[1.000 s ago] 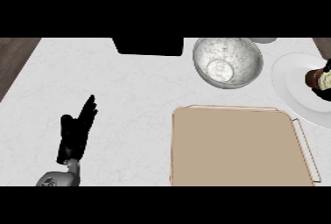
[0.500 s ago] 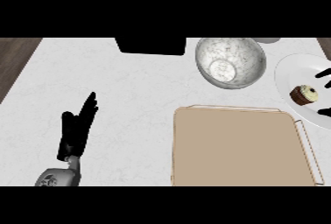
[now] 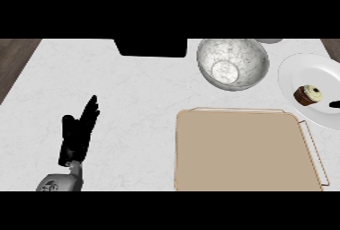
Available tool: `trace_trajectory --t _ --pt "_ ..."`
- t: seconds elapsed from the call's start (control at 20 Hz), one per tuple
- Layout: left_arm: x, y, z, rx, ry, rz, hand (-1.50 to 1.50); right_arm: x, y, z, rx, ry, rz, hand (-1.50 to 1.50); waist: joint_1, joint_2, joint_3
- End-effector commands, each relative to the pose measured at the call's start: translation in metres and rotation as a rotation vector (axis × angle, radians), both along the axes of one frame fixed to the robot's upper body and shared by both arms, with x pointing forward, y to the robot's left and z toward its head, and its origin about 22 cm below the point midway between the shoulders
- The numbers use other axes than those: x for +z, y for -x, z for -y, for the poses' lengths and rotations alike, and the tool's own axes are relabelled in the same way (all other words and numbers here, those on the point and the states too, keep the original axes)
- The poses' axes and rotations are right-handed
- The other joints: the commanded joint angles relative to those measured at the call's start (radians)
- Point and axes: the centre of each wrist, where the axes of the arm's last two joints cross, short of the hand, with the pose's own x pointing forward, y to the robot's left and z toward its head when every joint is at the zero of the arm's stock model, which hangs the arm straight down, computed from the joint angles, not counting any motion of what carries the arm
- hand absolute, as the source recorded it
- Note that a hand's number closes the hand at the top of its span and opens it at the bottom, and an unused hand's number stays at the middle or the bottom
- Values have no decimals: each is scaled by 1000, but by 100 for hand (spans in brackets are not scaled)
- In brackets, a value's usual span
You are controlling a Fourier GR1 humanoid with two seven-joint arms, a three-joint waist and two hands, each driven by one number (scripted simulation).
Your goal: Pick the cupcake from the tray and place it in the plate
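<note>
A chocolate cupcake (image 3: 309, 95) with pale topping stands on the white plate (image 3: 306, 71) at the right edge of the head view, free of any hand. Only a small black bit of my right hand (image 3: 335, 105) shows at the right edge, just right of and below the cupcake and apart from it. The tan tray (image 3: 242, 150) lies at the lower middle right with nothing on it. My left hand (image 3: 74, 134) rests open at the lower left, fingers straight and pointing up, far from the tray and plate.
A marbled grey bowl (image 3: 232, 63) sits beyond the tray's far edge, to the left of the plate. A black block (image 3: 151, 47) stands at the counter's back edge. Dark wood floor (image 3: 15, 58) shows past the counter's left side.
My right hand was around the cupcake over the plate; it has let go and drawn back off the right edge. The cupcake now stands alone on the plate. The left hand has not moved.
</note>
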Motion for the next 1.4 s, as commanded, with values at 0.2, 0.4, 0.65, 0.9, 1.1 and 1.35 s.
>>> trace_trajectory --t 0.2,0.4,0.65,0.9,1.1,1.35 --pt "15 -5 -10 -21 -6 11 0 -4 35 34 -6 -282 57 -150 13 7 2" --pt "6 -3 0 -3 5 12 0 -7 36 34 45 -314 74 -150 9 5 1" --pt "10 -2 -11 -4 -5 2 0 -27 45 32 62 -335 77 -150 11 3 1" --pt "-1 11 -4 -14 5 -11 0 -29 49 34 53 -314 96 -150 15 3 2" --pt "7 -2 6 -13 14 16 0 -43 49 27 5 -281 75 -150 12 5 1" --pt "-2 -2 7 -21 -5 9 0 -41 45 24 -36 -231 73 -150 23 10 2"
